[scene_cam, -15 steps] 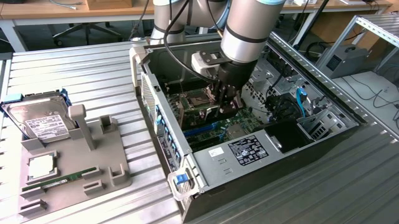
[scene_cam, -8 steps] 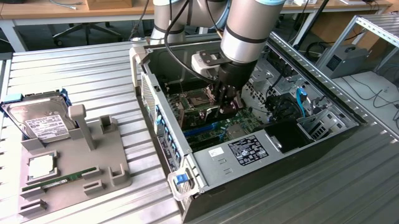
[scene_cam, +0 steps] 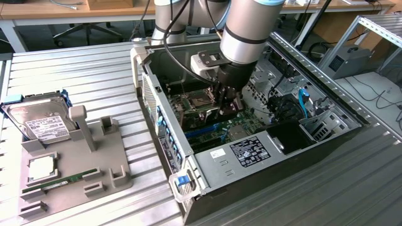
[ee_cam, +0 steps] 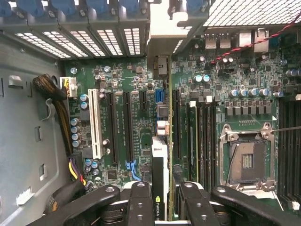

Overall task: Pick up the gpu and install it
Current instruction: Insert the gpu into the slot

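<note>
The black gripper (ee_cam: 164, 205) pinches the gpu (ee_cam: 160, 157), a thin dark card seen on edge, between its fingers (ee_cam: 141, 202). The card stands over the green motherboard (ee_cam: 122, 75); long black slots (ee_cam: 128, 125) lie free on both sides. Its silver bracket end is close to the rear wall of the open dark grey computer case (scene_cam: 283, 183). The grey arm (scene_cam: 248, 28) points steeply down into the case.

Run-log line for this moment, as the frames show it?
claw: shut on gpu | place: inside pc case, over motherboard slots | seated: cannot tell

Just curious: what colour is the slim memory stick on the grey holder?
The stick is green; exterior view.
</note>
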